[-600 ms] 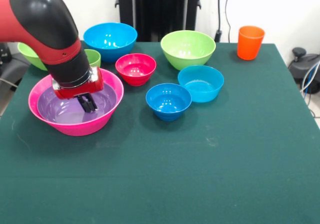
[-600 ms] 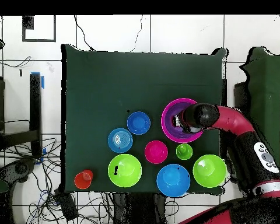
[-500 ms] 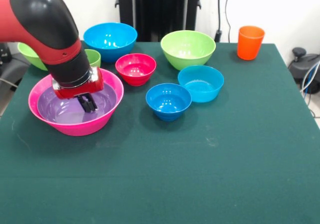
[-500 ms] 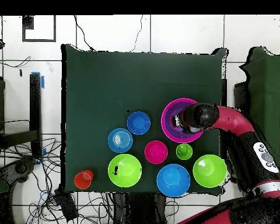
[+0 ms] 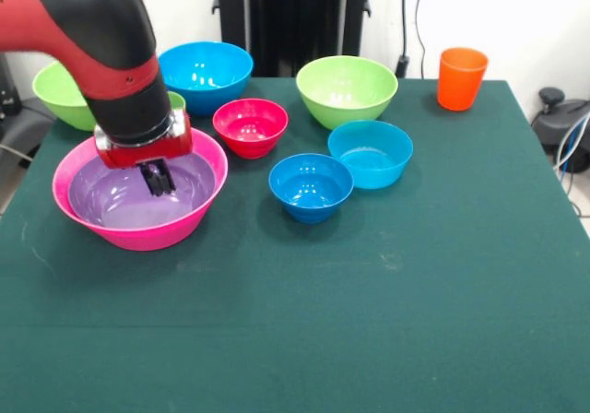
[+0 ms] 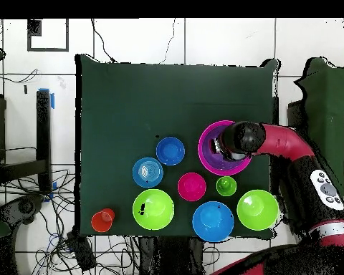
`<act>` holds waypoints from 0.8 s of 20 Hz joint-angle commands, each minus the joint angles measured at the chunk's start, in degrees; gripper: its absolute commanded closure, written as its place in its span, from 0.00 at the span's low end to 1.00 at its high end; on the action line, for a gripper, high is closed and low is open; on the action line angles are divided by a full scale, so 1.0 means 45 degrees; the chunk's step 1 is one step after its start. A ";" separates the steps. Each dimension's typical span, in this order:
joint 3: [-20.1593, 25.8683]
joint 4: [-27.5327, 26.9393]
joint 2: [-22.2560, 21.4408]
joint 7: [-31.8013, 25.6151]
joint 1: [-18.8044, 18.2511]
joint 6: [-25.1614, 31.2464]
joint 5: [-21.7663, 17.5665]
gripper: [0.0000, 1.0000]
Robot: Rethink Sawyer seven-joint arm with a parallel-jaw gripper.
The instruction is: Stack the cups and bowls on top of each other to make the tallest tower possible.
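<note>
My gripper hangs closed and empty, its fingers together, inside the wide purple bowl. That bowl is nested in the huge pink bowl at the table's left. From above, the gripper is over the pink bowl. The rest stand singly: a red bowl, large blue bowl, lime-green bowl, teal bowl, small blue bowl, and a second lime-green bowl far left. The orange cup stands far right. My arm mostly hides the lime-green cup.
Green cloth covers the table. A dark stand rises behind the far edge. Cables and equipment lie off the right side of the table.
My gripper has lifted a little inside the purple bowl and the arm has shifted slightly. None of the bowls or cups has moved.
</note>
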 commanded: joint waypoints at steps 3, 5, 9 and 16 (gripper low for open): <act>-0.1249 0.1248 -0.2164 0.2653 0.1424 0.0839 0.1003 1.00; -0.1476 0.1413 -0.2368 0.2801 0.1597 0.0748 0.1204 1.00; -0.1907 0.1640 -0.2628 0.3335 0.2126 0.0600 0.1612 1.00; -0.2435 0.2295 -0.3415 0.4204 0.3005 0.0666 0.2347 1.00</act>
